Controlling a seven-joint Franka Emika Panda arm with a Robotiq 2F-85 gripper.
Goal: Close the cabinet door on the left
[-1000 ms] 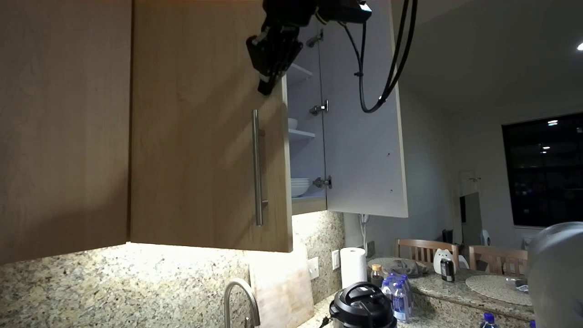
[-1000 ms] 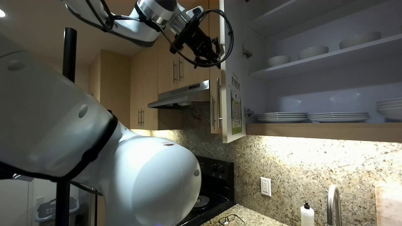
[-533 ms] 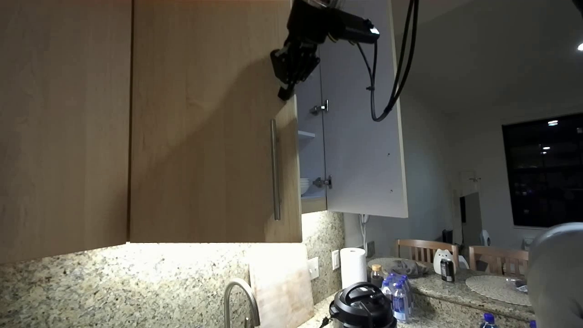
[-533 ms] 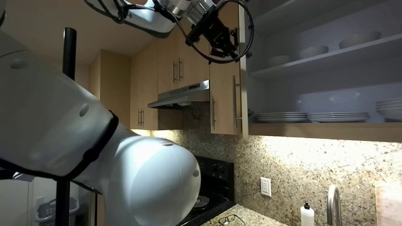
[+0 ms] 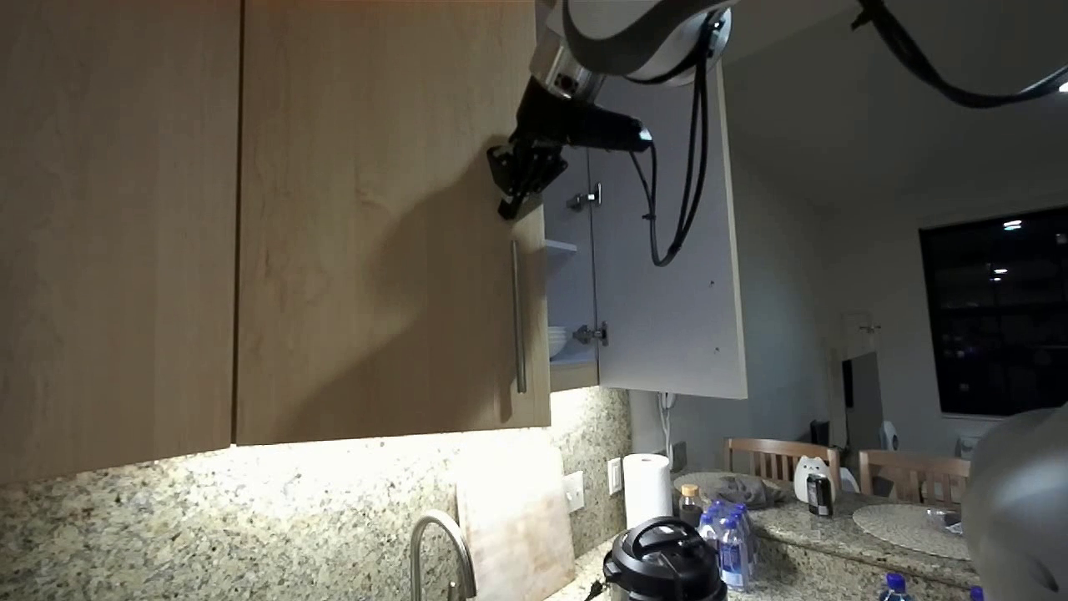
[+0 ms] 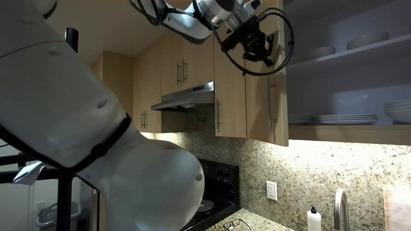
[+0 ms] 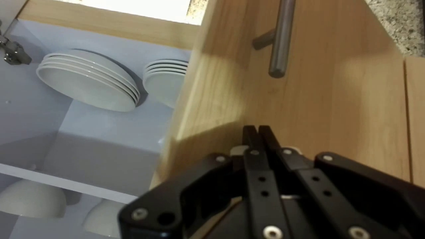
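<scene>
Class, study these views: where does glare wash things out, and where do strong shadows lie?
Both exterior views: the backsplash glares near its top; an exterior view: a broad shadow crosses the door; wrist view: part of the top edge washes out white, and shadow darkens the door beside the pincer.

In exterior view: gripper (image 5: 506, 210) before cabinet door (image 5: 350, 250), above handle (image 5: 518, 317); faucet (image 5: 416, 555) left of board (image 5: 513, 522); pot (image 5: 667, 563) right of board; behind pot, paper roll (image 5: 647, 492) left of bottles (image 5: 734, 555). In cabinet (image 6: 350, 134): plates (image 6: 346, 119) below shelf (image 6: 346, 55), bowls (image 6: 367, 41) on it.
</scene>
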